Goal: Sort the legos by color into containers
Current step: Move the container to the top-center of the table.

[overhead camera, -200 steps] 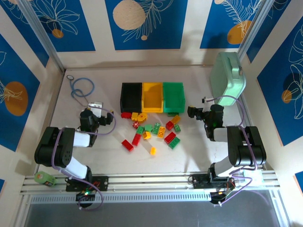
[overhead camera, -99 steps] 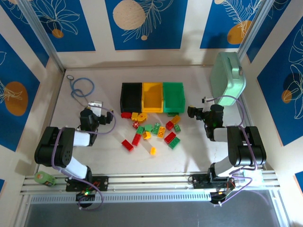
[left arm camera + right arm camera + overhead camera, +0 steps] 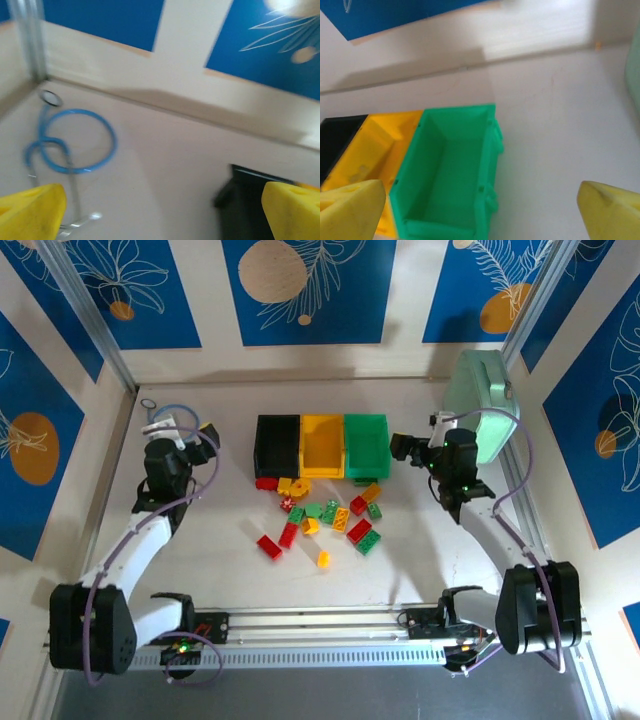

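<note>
While legos (image 3: 322,515) stay put, left end effector (image 3: 203,434), right end effector (image 3: 399,448) advanced.

Three open-topped containers stand side by side, walls touching, at the far middle of the worktop (image 3: 220,540): a black bin (image 3: 277,445), a yellow bin (image 3: 322,447) and a green bin (image 3: 366,445), all appearing empty. The legos (image 3: 325,515), red, yellow and green mixed, are scattered just before them. A red brick (image 3: 268,546) and a small yellow brick (image 3: 323,559) lie nearest.
</note>
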Robot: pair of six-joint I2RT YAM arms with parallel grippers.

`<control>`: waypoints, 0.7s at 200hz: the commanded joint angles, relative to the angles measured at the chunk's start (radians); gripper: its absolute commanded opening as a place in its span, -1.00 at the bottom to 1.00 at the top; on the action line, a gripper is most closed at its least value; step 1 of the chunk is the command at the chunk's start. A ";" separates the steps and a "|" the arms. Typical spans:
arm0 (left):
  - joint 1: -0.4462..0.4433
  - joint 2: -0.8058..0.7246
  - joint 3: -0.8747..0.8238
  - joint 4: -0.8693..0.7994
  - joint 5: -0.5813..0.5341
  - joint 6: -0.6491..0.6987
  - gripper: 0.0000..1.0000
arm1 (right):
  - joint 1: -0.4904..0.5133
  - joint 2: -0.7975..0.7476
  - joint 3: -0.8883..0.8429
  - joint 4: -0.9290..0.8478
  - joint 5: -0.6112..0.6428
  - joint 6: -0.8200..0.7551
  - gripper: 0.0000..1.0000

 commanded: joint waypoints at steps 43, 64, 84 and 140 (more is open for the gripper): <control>-0.284 -0.140 0.030 -0.505 -0.002 -0.146 1.00 | 0.167 -0.220 -0.026 -0.378 -0.021 0.279 0.98; -0.337 -0.167 0.005 -0.558 0.003 -0.205 0.96 | 0.235 -0.248 -0.022 -0.402 -0.027 0.288 1.00; -0.371 -0.189 -0.055 -0.541 0.017 -0.266 0.91 | 0.286 -0.235 -0.006 -0.453 -0.009 0.282 0.87; -0.405 -0.101 -0.009 -0.551 0.015 -0.238 0.81 | 0.274 -0.138 0.025 -0.478 -0.018 0.243 0.42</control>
